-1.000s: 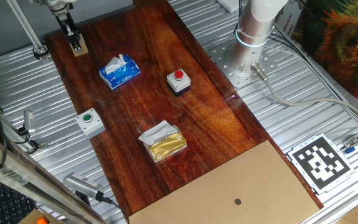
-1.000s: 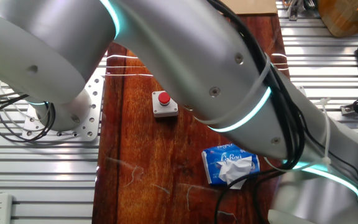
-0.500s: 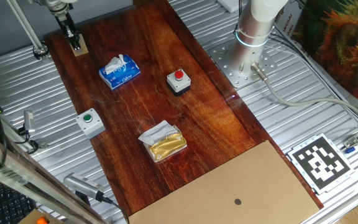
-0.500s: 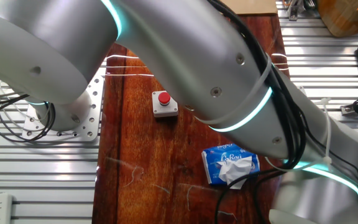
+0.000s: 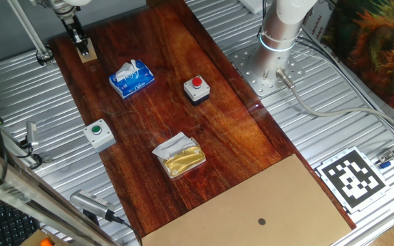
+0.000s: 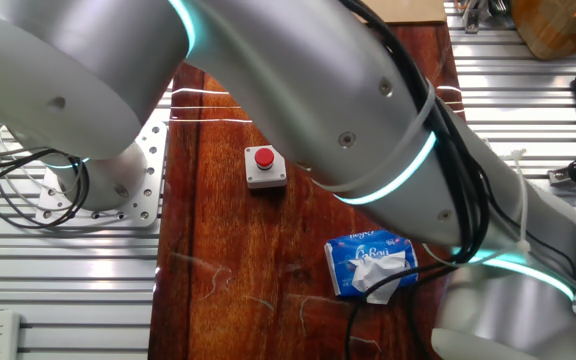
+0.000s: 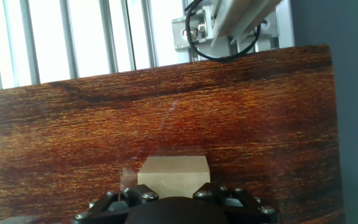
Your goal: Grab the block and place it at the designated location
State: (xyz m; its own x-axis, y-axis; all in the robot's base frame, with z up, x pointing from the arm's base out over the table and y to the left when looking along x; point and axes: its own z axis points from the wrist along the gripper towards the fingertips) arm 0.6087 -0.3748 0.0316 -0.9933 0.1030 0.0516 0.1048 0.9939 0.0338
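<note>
Wooden block (image 5: 87, 54) sits pinched in the gripper (image 5: 83, 48) near the dark board's (image 5: 183, 123) far corner; cardboard sheet (image 5: 265, 205) lies well apart.

Tissue pack (image 5: 132, 78) and red-button box (image 5: 196, 89) stand between block (image 5: 87, 53) and cardboard sheet (image 5: 265, 205).

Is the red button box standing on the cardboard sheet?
No, the red button box stands on the dark wooden board, apart from the cardboard sheet.
</note>
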